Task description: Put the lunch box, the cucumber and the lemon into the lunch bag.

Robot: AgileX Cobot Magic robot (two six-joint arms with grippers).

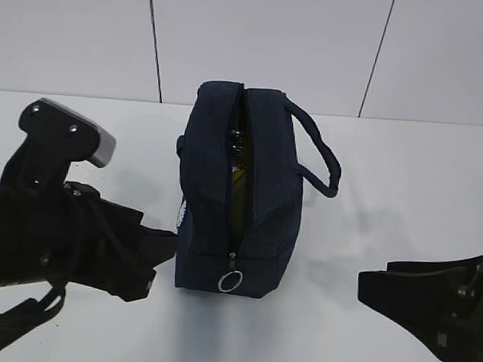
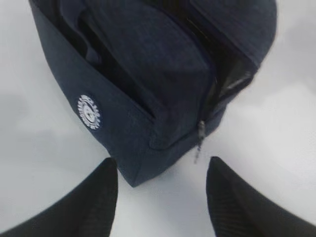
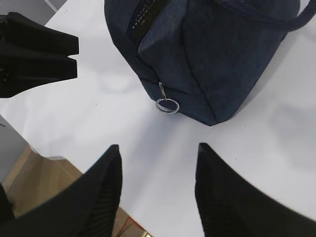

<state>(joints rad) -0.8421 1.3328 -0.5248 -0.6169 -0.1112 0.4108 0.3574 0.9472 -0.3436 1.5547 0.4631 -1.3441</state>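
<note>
You can see the bag (image 1: 239, 193) standing in the middle of the worktop (image 1: 388, 198), its zip open along the top. Nothing else lies out, so the packing looks almost done. Through the slit, the outside view shows something yellow-green, maybe the lemon; the box and cucumber are hidden. Both the left fingers (image 2: 162, 197) and the right fingers (image 3: 157, 190) stand wide and empty. The left wrist view shows the white logo (image 2: 88, 112) best; the right one shows the ring pull (image 3: 167, 104) best.

**Both Grippers Open, Nothing Held**

Left gripper (image 2: 162, 197) low at 9 o'clock, fingers spread wide apart, pointing toward 3 o'clock. Right gripper (image 3: 157, 190) low at 4 o'clock, fingers spread too, pointing toward 9 o'clock. Both black, both empty.
</note>
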